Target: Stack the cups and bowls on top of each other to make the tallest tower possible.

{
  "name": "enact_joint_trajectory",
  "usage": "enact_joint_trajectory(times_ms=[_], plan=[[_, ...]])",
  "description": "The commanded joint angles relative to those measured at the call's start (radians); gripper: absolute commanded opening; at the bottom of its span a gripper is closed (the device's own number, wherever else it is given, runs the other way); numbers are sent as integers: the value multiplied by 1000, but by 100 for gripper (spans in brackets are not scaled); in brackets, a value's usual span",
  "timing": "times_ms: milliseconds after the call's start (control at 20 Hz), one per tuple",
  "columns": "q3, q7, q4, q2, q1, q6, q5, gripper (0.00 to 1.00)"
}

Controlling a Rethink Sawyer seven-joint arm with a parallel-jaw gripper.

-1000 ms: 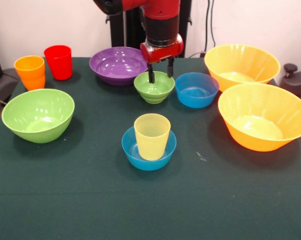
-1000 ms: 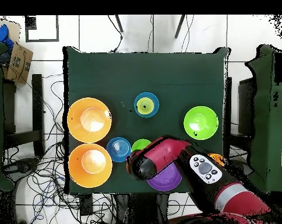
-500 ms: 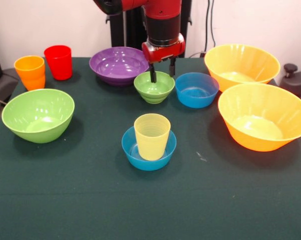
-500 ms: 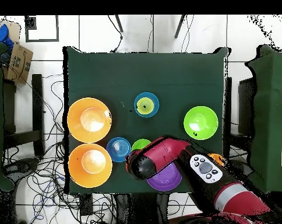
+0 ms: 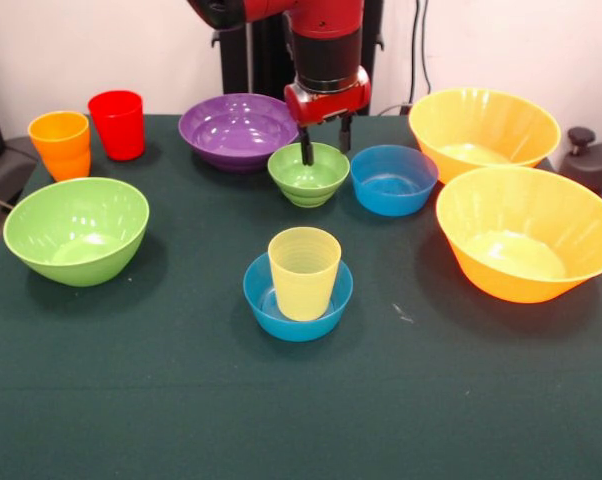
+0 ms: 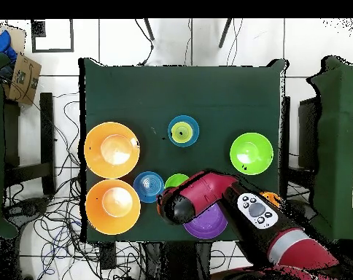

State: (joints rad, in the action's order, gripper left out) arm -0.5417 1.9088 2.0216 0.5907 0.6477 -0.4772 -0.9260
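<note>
My gripper [image 5: 324, 146] hangs over the far rim of the small green bowl [image 5: 308, 178], open. One finger is inside the bowl and the other is behind its rim. The bowl rests on the table. The pale yellow cup [image 5: 303, 272] stands upright in a small blue bowl [image 5: 298, 310] at the table's middle. A second small blue bowl [image 5: 393, 180] sits right of the green one. The purple bowl [image 5: 236, 128] is behind and to the left. In the overhead view my arm [image 6: 208, 193] hides the gripper.
Two very large orange bowls [image 5: 483, 130] [image 5: 526, 235] stand at the right. A large green bowl [image 5: 76, 230] is at the left. The orange cup [image 5: 60, 145] and red cup [image 5: 117, 124] stand at the far left corner.
My gripper has moved slightly sideways above the small green bowl and then held still. The bowl has stayed on the table.
</note>
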Motion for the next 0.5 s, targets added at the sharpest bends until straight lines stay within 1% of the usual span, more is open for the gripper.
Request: enact_joint_trajectory(times_ms=[50,250,500], plan=[[14,-74,31,-64,-44,-90,4,100],[12,-70,37,-79,-39,-105,29,100],[16,-64,38,-85,-42,-96,31,100]])
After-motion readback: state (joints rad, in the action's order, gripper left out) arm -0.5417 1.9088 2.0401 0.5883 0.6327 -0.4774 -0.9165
